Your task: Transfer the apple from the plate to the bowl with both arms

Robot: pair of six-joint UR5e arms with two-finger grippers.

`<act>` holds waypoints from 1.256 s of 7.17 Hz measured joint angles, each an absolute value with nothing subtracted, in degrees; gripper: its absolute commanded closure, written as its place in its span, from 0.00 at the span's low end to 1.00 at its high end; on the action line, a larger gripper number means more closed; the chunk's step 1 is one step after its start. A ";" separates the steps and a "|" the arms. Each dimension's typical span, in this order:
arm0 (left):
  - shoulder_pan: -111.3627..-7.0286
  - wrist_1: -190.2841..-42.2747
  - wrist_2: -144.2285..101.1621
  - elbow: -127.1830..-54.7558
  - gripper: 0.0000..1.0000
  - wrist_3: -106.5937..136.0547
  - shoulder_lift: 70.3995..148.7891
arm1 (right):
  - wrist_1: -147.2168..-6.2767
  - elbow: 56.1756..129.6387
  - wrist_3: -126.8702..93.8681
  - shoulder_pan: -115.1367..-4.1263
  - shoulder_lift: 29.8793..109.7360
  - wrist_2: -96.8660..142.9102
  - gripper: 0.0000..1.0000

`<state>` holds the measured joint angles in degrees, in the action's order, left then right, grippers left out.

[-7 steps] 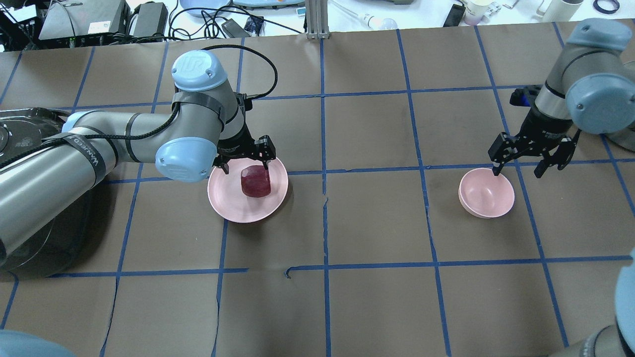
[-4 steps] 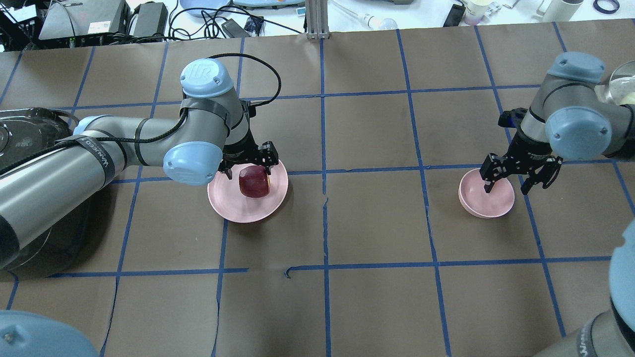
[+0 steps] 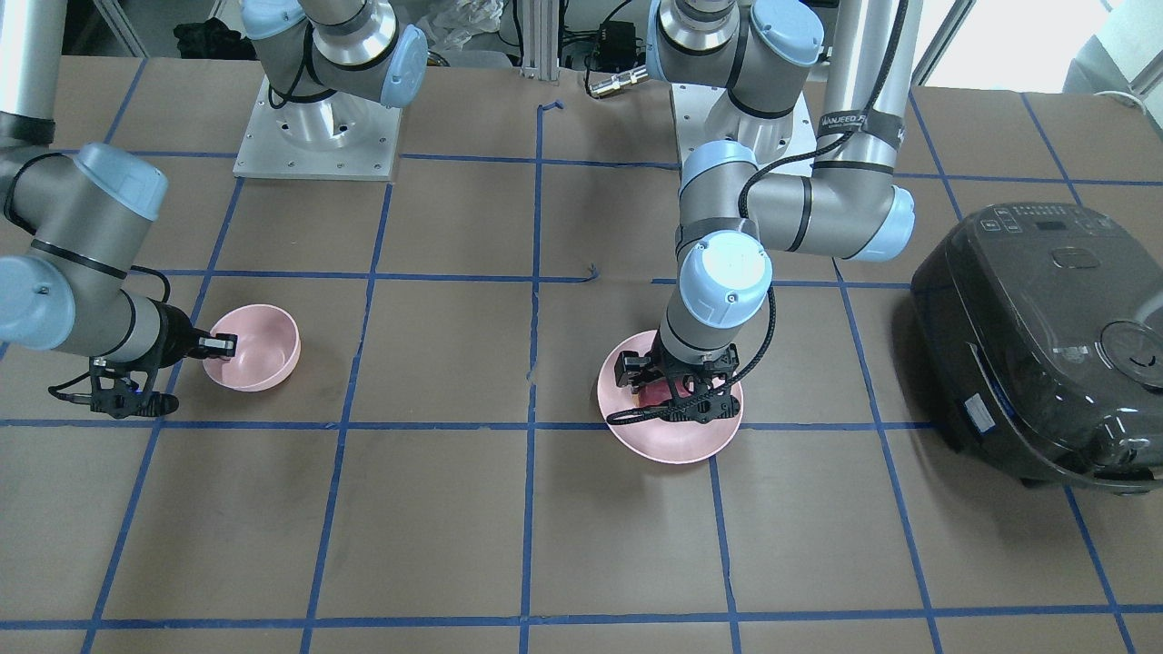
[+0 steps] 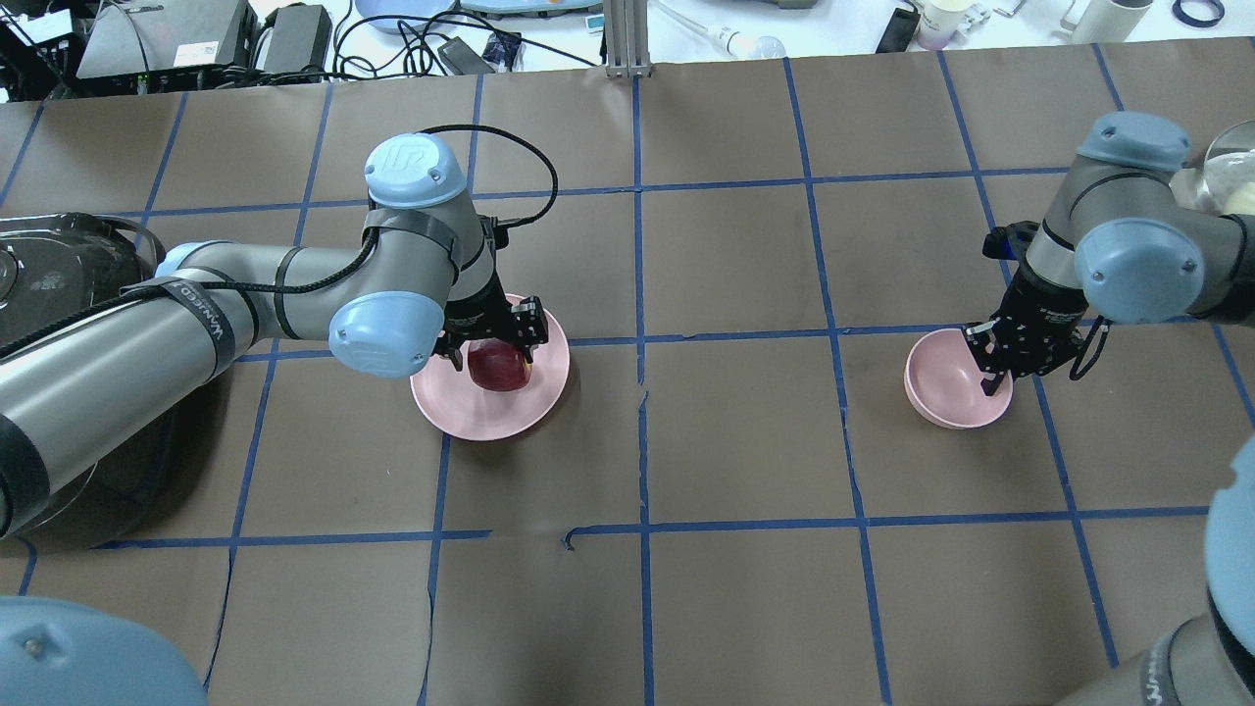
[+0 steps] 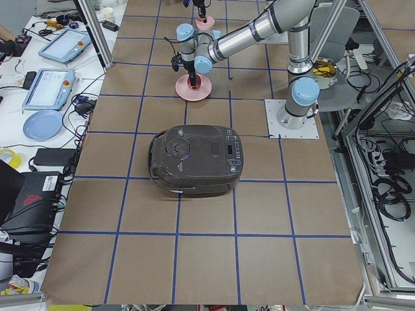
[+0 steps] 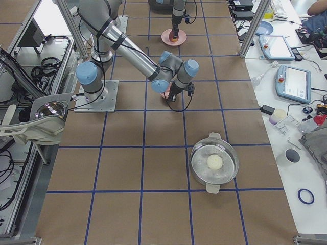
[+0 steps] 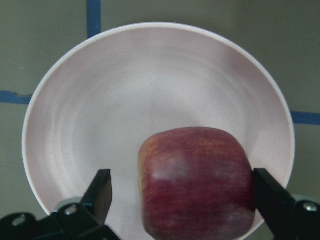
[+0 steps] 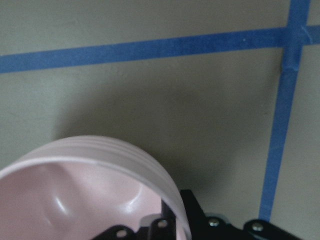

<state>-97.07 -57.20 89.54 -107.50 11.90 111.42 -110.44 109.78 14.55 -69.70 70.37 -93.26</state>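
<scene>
The job is at its grasping step, with nothing lifted yet. The apple (image 7: 195,182) sits on the plate (image 4: 490,417), left of the middle of the desk (image 4: 735,441), roughly midway between its near and far edges. The left pincer (image 4: 493,351) is down over the fruit with its jaws apart. In the wrist view one finger (image 7: 102,192) stands clear of the apple with bare plate between, while the other is right at the fruit's opposite flank. Toward the desk's right edge, the right pincer (image 4: 992,371) appears clamped on the wall of the bowl (image 4: 941,392), one finger inside the rim and one outside, probably to steady or carry it. The next move, as I judge it, is for the left jaws to close squarely on the apple's sides and lift it straight up clear of the plate, since an off-centre squeeze could roll the blocky fruit. The bowl must stay level.
</scene>
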 measured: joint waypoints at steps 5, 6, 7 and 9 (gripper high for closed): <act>-97.18 -57.04 91.49 -107.47 0.68 11.43 108.35 | -97.01 104.70 7.91 -76.52 74.30 -83.58 1.00; -97.16 -56.91 91.99 -107.11 0.71 11.42 107.72 | -97.97 105.17 7.29 -80.78 74.32 -80.60 1.00; -97.14 -57.11 92.18 -106.16 0.73 11.44 107.53 | -100.99 106.51 5.55 -85.19 74.21 -78.55 1.00; -97.48 -57.88 92.17 -103.33 0.73 11.79 107.69 | -110.73 111.01 0.32 -90.96 73.90 -77.20 1.00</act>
<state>-97.48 -57.88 92.17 -103.33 11.79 107.69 -110.73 111.01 0.32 -90.96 73.90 -77.20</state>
